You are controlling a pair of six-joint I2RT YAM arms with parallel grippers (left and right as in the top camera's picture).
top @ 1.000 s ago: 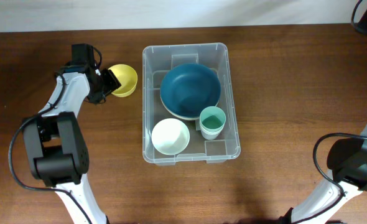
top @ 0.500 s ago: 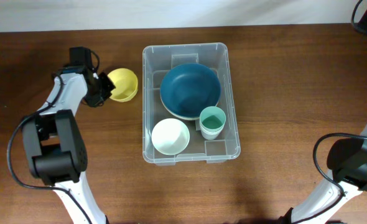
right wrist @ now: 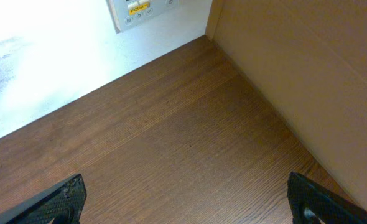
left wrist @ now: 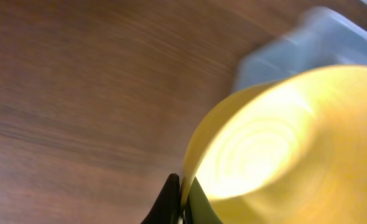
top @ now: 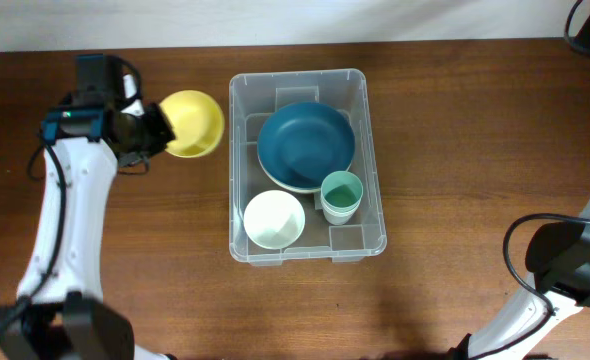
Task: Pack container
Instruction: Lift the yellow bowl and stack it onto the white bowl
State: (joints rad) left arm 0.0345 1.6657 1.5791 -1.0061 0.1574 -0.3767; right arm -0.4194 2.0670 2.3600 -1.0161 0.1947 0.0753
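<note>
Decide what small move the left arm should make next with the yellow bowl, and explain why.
Probably carry the yellow bowl rightward over the left wall of the container: the left gripper is shut on its rim, and the bowl is the one dish outside it.

Wooden surface (top: 455, 150) is running brown, grain going left to right. A white wall (top: 275, 20) is bordering its far edge.

Three pieces of crockery are sitting inside the container (top: 295, 76):
- dark blue bowl (top: 306, 146) is taking up the far half, mouth up
- teal cup (top: 341, 196) is standing upright just beside its near right rim
- white bowl (top: 274, 219) is sitting near left, just beside the cup

Yellow bowl (top: 195, 122) is showing left of these, outside, near the far left corner.

Right wrist view: a cardboard-brown panel (right wrist: 308, 62) is rising at the right, and a white plate with a yellow label (right wrist: 140, 9) is showing on the far wall.
</note>
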